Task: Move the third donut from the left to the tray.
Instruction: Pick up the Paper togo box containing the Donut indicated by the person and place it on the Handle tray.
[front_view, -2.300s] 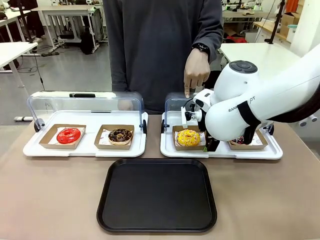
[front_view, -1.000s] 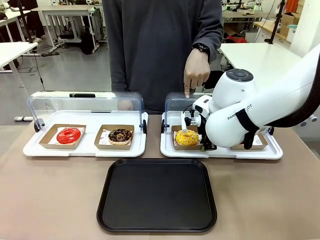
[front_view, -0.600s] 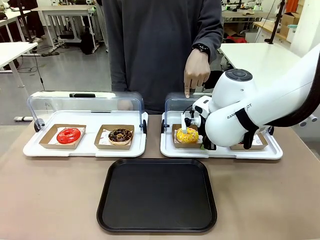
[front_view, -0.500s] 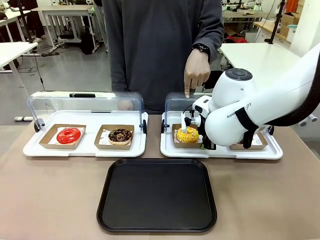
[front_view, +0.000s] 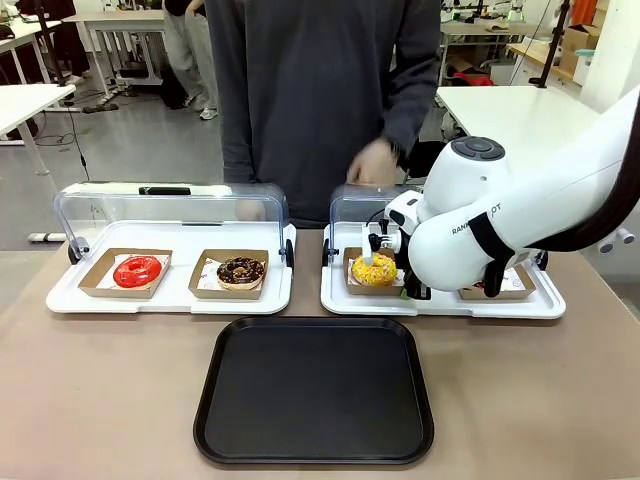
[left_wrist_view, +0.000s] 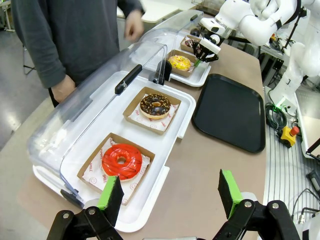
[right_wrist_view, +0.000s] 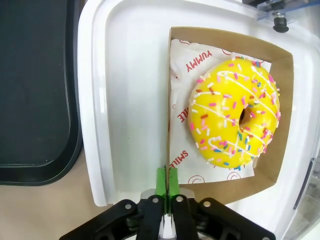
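The third donut (front_view: 373, 268) (right_wrist_view: 234, 112), yellow-iced with sprinkles, lies in its brown cardboard holder (right_wrist_view: 220, 36) on the right white tray (front_view: 340, 300). My right gripper (right_wrist_view: 167, 182) is shut on the holder's near wall, green pads pressed together on the cardboard edge. In the front view that gripper (front_view: 385, 252) sits just right of the donut, and the holder looks slightly tipped. The black tray (front_view: 315, 390) (right_wrist_view: 35, 85) lies in front of the white trays, with nothing on it. In its own wrist view, my left gripper (left_wrist_view: 170, 195) hangs open over the table's left end, holding nothing.
A red-iced donut (front_view: 137, 270) and a chocolate-iced donut (front_view: 241, 270) sit in holders on the left white tray, its clear lid (front_view: 170, 205) raised behind them. Another holder (front_view: 495, 285) lies behind my right arm. A person stands at the far side, with a blurred hand (front_view: 372, 165) above the right lid.
My right gripper has closed on the holder's edge and the holder has tipped slightly. The person's pointing hand has moved down and slightly to the left.
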